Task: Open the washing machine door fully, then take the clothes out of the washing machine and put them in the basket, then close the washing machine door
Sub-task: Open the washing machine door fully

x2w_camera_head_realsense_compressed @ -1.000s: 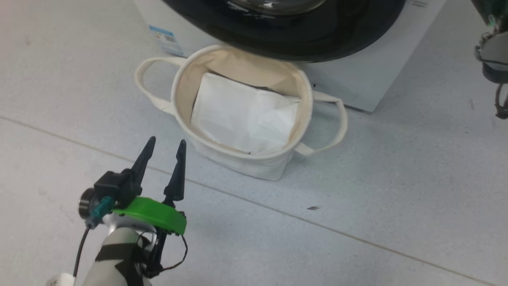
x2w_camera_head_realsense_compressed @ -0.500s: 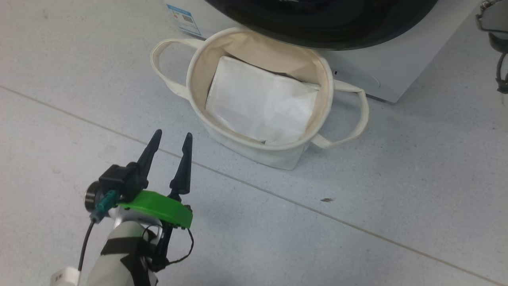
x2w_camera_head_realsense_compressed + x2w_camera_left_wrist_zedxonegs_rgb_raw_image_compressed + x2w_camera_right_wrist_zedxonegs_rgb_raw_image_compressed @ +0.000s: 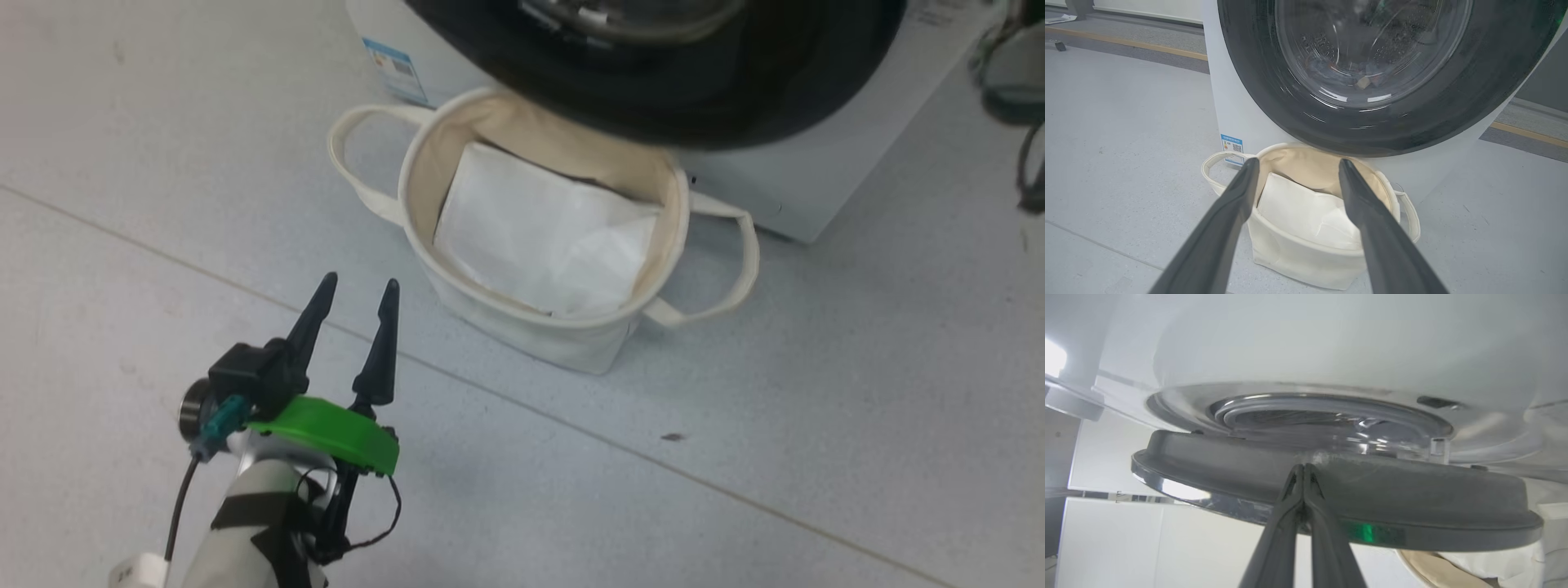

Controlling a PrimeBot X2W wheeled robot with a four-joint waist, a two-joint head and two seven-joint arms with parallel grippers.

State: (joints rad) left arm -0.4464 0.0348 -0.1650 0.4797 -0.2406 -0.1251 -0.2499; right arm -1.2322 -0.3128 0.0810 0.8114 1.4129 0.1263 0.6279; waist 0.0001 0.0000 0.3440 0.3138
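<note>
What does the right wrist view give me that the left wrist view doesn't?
Right wrist view: the shut right gripper with its tips at the back of the washing machine door, and the gap between that door and the washing machine, so the door is ajar. Left wrist view: the door's front glass, the open left gripper aimed at the basket, and a white sheet inside it. Both: the door, the machine front and part of the basket.

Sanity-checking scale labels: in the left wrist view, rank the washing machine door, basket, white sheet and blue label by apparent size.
1. washing machine door, largest, though cropped by the frame.
2. basket.
3. white sheet, lying inside the basket.
4. blue label, smallest by far.
</note>
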